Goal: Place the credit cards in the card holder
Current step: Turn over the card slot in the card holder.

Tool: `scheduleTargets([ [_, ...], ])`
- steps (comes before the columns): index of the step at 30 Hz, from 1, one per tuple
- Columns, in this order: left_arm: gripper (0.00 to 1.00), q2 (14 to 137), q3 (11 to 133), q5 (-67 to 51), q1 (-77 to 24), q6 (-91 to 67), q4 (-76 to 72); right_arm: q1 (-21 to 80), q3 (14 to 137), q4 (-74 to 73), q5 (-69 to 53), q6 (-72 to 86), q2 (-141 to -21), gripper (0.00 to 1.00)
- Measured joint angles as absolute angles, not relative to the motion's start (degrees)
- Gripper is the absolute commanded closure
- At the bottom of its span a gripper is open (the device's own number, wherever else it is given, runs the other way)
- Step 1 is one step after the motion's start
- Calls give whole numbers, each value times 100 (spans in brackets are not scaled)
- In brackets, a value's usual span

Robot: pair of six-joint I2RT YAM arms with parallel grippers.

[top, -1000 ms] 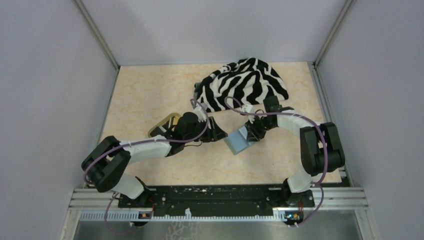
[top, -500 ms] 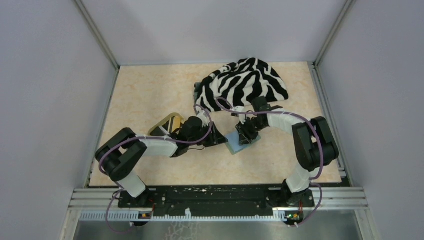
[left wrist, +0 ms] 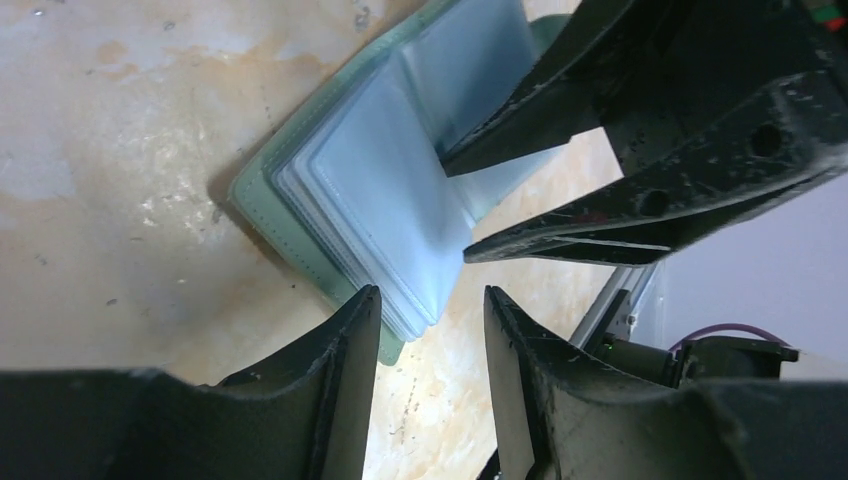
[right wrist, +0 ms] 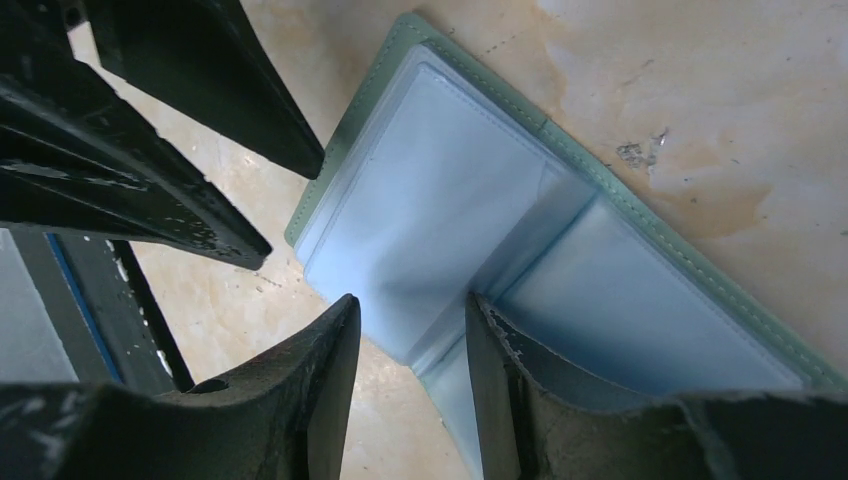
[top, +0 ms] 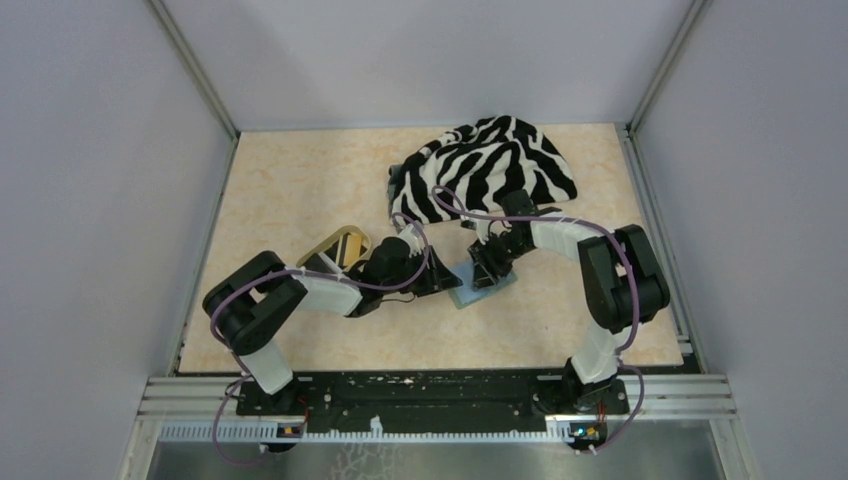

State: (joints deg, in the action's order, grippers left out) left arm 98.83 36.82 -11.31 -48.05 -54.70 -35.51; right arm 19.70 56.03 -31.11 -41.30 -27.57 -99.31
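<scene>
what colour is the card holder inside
The card holder is pale blue-grey inside; right wrist view shows it best.

The card holder lies flat near the middle of the desk. My left tool sits at its left edge and my right tool over its far part. The cloth lies behind them, and the tray lies to their left.

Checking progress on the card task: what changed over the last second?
Both arms drew in: the left gripper moved right, up to the card holder's edge; the right gripper shifted left over its open sleeves. Both stand open; nothing is visibly gripped. The holder, still open, the zebra cloth and the tan tray roughly kept their places.
</scene>
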Motion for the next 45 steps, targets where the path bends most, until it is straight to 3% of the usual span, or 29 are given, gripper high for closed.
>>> scheduleTargets([
  [29, 50, 10031, 4163, -526, -4950, -5848, -2689, 1970, 5605, -3109, -4401, -2526, -10036, 58],
  [45, 50, 10471, 4226, -1103, -4932, -5870, -3583, 1706, 5682, -3358, -4403, -2523, -10033, 55],
])
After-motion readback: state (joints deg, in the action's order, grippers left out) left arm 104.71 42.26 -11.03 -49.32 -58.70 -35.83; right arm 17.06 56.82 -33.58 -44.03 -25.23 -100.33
